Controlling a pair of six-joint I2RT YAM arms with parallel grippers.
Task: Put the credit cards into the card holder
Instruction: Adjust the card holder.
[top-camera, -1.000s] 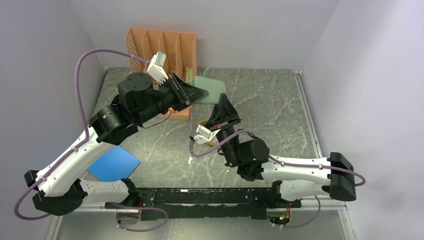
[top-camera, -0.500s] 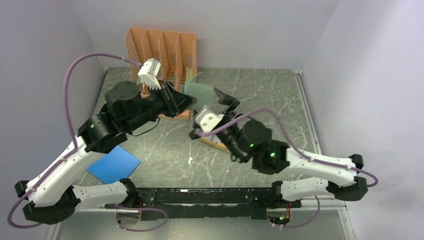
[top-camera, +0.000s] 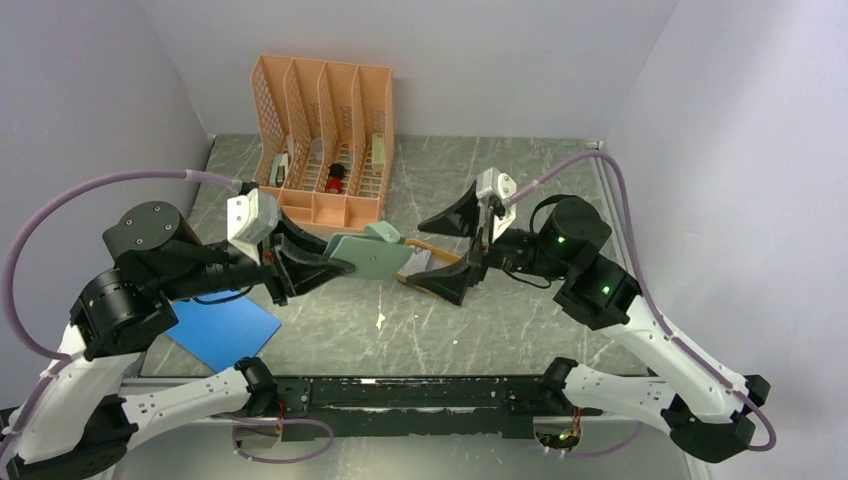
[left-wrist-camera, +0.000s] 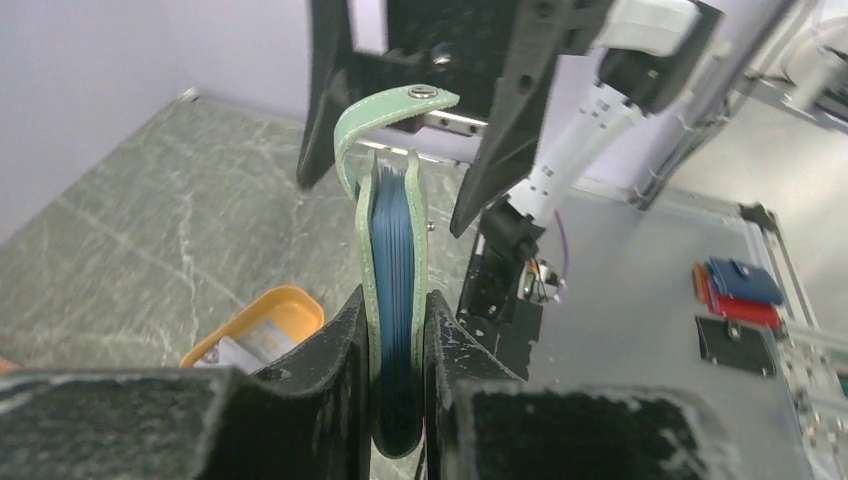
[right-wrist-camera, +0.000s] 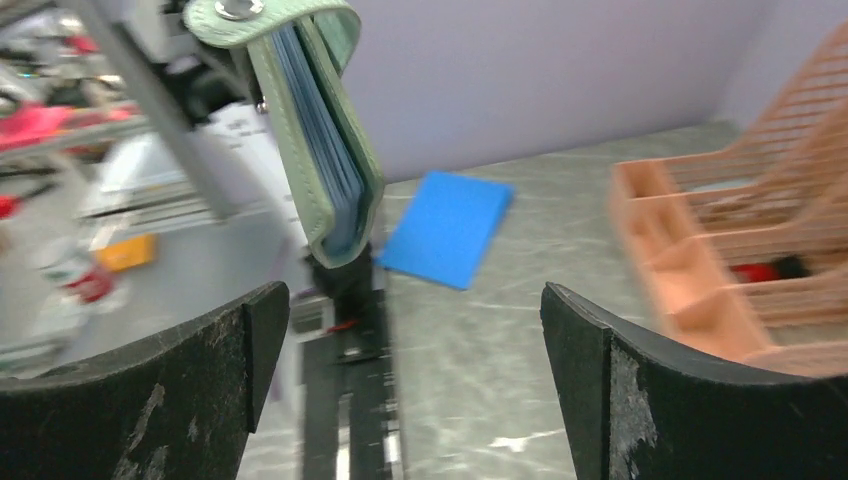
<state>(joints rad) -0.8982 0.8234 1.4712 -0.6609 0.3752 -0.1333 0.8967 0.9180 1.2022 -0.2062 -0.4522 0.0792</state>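
My left gripper (top-camera: 338, 266) is shut on the card holder (top-camera: 372, 255), a grey-green folded wallet held on edge above the table's middle. In the left wrist view the card holder (left-wrist-camera: 396, 240) stands upright between my black fingers (left-wrist-camera: 335, 345), its snap strap curling over the top. My right gripper (top-camera: 442, 254) faces it from the right, open wide and empty, one finger on each side of the holder's far end. In the right wrist view the holder (right-wrist-camera: 325, 150) hangs at upper left, beyond my right gripper (right-wrist-camera: 415, 305). The credit cards (left-wrist-camera: 243, 352) lie in the orange oval tray (left-wrist-camera: 292, 300).
An orange mesh file organizer (top-camera: 325, 120) stands at the back left with small items in its slots. A bright blue flat sheet (top-camera: 222, 328) lies at the near left. The oval tray (top-camera: 412, 282) sits under the two grippers. A small white scrap (top-camera: 380, 320) lies near the front.
My right gripper has opened wide and turned to face the holder. My left arm has pulled back and moved the card holder from the organizer to the table's middle.
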